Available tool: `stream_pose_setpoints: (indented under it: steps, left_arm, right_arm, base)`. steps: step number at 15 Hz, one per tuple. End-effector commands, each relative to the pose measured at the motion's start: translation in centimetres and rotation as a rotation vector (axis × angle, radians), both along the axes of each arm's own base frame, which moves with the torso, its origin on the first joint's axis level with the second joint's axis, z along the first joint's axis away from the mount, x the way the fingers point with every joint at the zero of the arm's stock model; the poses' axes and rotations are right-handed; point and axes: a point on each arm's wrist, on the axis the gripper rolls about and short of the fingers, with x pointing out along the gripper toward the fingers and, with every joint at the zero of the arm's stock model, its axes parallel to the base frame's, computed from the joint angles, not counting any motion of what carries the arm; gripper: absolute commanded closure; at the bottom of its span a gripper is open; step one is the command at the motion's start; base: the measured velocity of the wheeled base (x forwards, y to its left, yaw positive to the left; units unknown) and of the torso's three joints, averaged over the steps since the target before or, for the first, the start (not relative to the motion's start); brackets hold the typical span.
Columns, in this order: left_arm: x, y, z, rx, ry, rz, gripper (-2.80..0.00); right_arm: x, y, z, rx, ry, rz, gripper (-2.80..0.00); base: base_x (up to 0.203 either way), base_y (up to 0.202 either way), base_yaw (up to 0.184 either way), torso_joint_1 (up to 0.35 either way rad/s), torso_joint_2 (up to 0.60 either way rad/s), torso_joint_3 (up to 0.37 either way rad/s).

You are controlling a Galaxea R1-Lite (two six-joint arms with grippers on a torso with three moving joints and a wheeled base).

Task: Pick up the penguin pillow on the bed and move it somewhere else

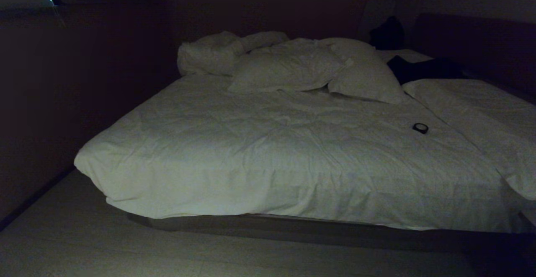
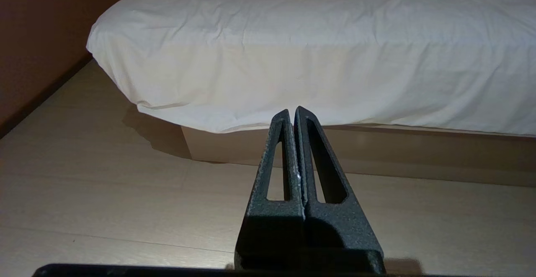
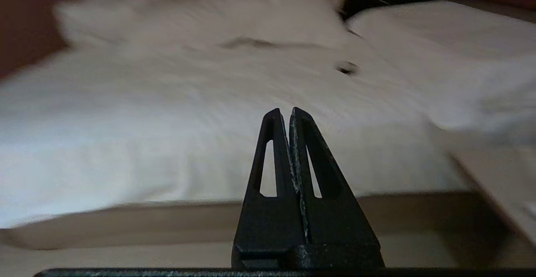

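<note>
Three pale pillows lie heaped at the far head end of the bed (image 1: pixel 268 151). I take the middle one, with a flanged edge, for the penguin pillow (image 1: pixel 289 65), though no print shows in this dimness. Its long axis runs across the bed. It lies straight ahead and well apart from both tools, across the whole duvet. The right tool (image 3: pixel 284 111), pinched together and empty, points over the mattress toward it. The left tool (image 2: pixel 292 111), equally closed, sits low at the bed's foot.
</note>
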Motion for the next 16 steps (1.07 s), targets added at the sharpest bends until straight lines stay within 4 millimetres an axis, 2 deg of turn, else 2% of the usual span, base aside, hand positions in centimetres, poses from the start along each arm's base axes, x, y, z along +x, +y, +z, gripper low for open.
stream_pose_setpoints:
  steps: [1, 10, 16]
  left_arm:
    - [0.0, 0.0, 0.0, 0.000, 0.001, 0.000, 0.00]
    - [0.0, 0.0, 0.0, 0.000, 0.001, 0.000, 0.00]
    - [0.0, 0.0, 0.0, 0.000, 0.001, -0.001, 0.00]
  right_arm:
    - [0.5, -0.2, -0.7, -0.027, 0.036, -0.085, 0.00]
    - [3.9, -0.3, -5.1, -0.095, 0.087, -0.123, 0.00]
    - [4.8, -0.3, -7.3, -0.106, 0.154, -0.109, 0.00]
  base:
    - [0.000, 0.000, 0.000, 0.000, 0.00, 0.000]
    - [0.000, 0.000, 0.000, 0.000, 0.00, 0.000]
    - [0.000, 0.000, 0.000, 0.000, 0.00, 0.000]
